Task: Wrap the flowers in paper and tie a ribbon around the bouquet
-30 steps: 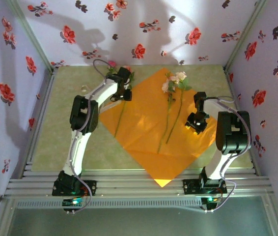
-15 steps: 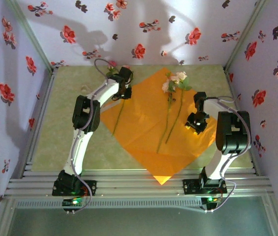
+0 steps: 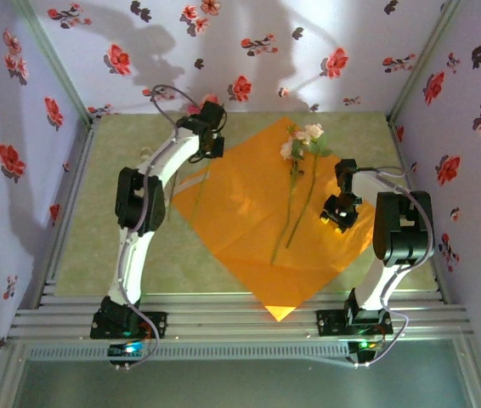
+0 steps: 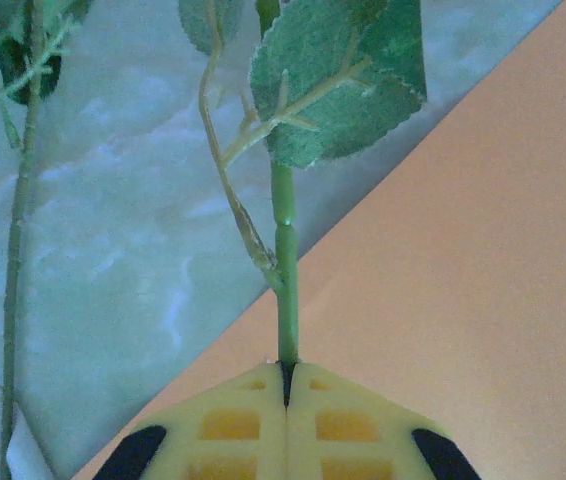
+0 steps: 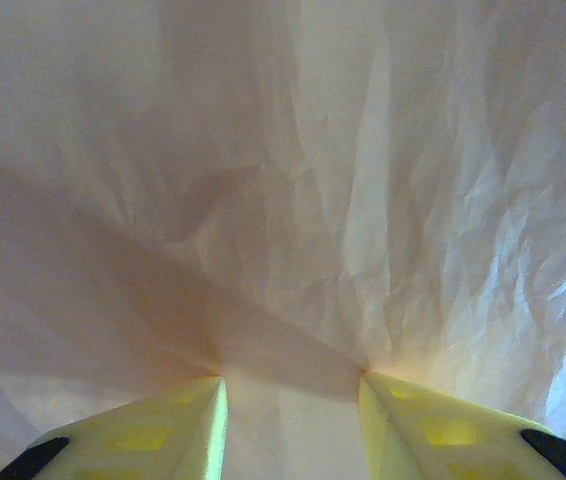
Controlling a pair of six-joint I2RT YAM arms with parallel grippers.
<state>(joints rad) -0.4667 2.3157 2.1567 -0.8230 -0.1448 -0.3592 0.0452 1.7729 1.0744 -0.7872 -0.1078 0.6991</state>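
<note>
Left wrist view: the left gripper (image 4: 285, 372) is seen clenched, its yellow fingers (image 4: 233, 425) pressed together on a thin green stem (image 4: 284, 260). From the fingertips the stem is carried toward 12 o'clock, where a side twig is branched off at 11 o'clock and a broad toothed leaf (image 4: 338, 80) is spread across the top. Beneath the grasp, the orange paper (image 4: 463, 260) is laid from 6 o'clock up to 2 o'clock, its straight edge cutting diagonally across the green marbled table (image 4: 113, 200). A second stem (image 4: 18, 220) is seen over the table at 9 o'clock.

From above, the left gripper (image 3: 211, 127) is placed at 11 o'clock of the paper (image 3: 249, 229), over its upper left edge.

On the right wrist camera, the right gripper (image 5: 293, 385) is held released, its jaws apart and their tips set against the creased paper (image 5: 283, 150); nothing is clamped between them.

From above, the right gripper (image 3: 340, 217) is found at 3 o'clock of the sheet's middle. Two flowers (image 3: 302, 143) are laid on the paper between the grippers, blooms toward 12 o'clock, stems running down to the middle.
</note>
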